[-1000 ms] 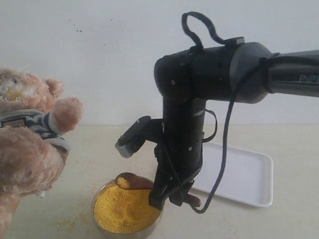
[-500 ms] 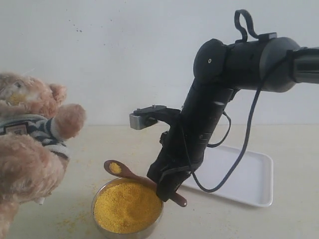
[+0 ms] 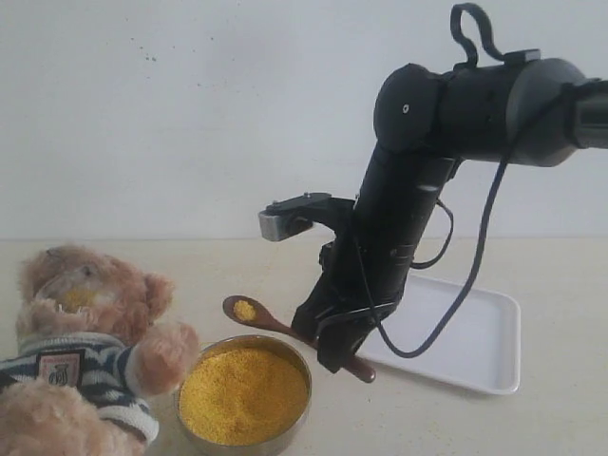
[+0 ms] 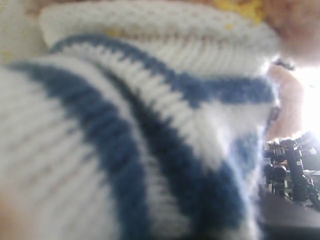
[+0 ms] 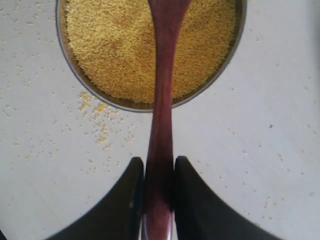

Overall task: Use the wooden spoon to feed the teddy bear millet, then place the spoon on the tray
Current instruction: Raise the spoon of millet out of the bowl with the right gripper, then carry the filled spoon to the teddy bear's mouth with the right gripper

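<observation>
The teddy bear (image 3: pixel 81 304) sits low at the left, face level with the spoon's bowl, one paw by the metal bowl (image 3: pixel 190 429) of millet (image 3: pixel 242 394). Its striped shirt (image 4: pixel 150 125) fills the left wrist view and hides the left gripper's fingers, which seem to be holding it. My right gripper (image 3: pixel 337 353) is shut on the handle of the wooden spoon (image 3: pixel 249 312). The spoon points toward the bear just above the bowl's rim, with a little millet in it. From the right wrist, the spoon (image 5: pixel 162 100) runs out from the gripper (image 5: pixel 159 167) over the millet (image 5: pixel 115 40).
The white tray (image 3: pixel 465 332) lies on the table behind and to the right of the right arm. Loose grains (image 5: pixel 100 125) are scattered on the table beside the bowl. A white wall stands behind.
The bear has come down and rightward, close to the bowl. The right gripper has lifted the spoon out of the millet with grain in it and tilted back to the right.
</observation>
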### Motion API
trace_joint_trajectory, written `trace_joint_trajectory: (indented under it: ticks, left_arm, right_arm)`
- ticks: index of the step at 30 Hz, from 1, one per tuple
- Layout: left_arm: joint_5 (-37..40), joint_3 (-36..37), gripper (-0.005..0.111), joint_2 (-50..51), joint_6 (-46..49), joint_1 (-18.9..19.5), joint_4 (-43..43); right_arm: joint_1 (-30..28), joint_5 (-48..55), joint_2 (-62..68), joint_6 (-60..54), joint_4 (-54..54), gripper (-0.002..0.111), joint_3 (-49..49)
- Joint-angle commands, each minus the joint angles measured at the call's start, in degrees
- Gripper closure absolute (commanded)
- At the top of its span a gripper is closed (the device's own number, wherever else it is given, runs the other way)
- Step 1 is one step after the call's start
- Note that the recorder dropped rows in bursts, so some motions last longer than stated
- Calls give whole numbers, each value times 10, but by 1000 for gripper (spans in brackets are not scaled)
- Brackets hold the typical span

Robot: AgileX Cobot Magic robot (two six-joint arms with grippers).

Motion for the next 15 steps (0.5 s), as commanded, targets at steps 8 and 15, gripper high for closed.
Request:
trace_joint_trajectory:
  ticks: [8,15]
  left_arm:
    - [-33,62,103,-2,-6,-5,9]
    - [-35,90,103,-2,-6,-5,4]
  right_arm:
    - [-5,0,-91,8,-16,108,-3]
    - [39,0,-103,7,-63,108,-3]
